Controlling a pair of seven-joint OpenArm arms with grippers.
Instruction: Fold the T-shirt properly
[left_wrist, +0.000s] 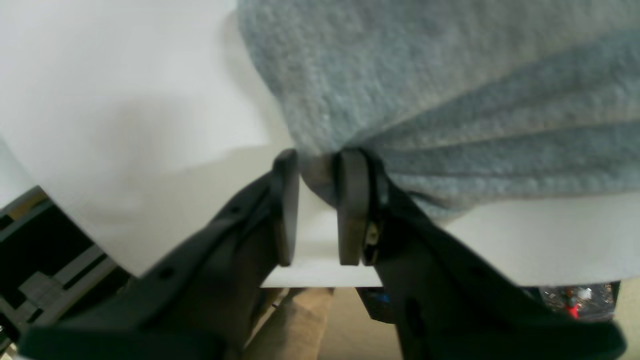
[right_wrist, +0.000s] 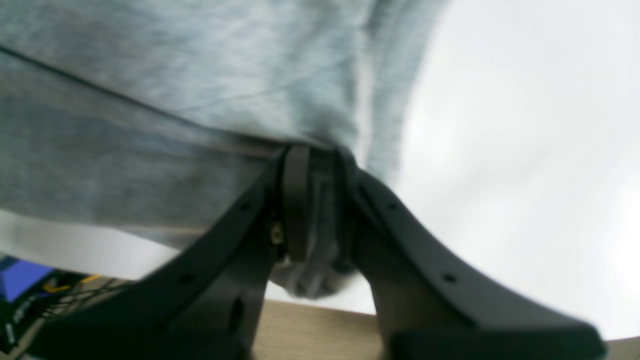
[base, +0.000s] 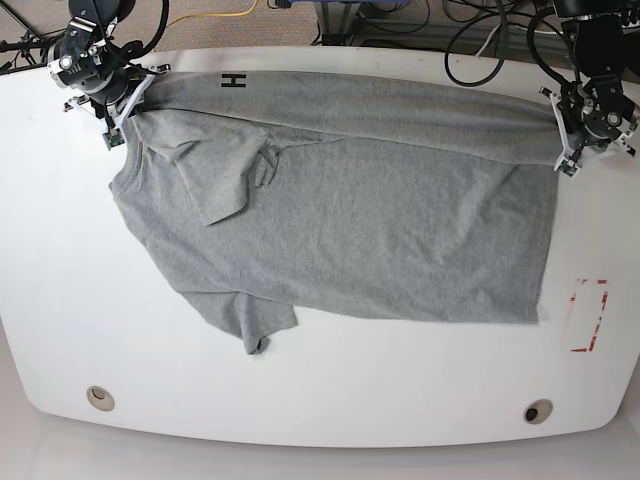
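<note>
Nearest, toward the lower middle of the base view, a sleeve of the T-shirt (base: 330, 220) is spread on the white table (base: 320, 400). Farther up, its folded edge is pinched at the upper right by the left gripper (left_wrist: 317, 172) and at the upper left by the right gripper (right_wrist: 317, 155), both narrowed on cloth.

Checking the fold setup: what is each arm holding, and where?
Both hold the T-shirt: left gripper pinches a far-edge corner, right gripper the opposite far-edge corner.
</note>
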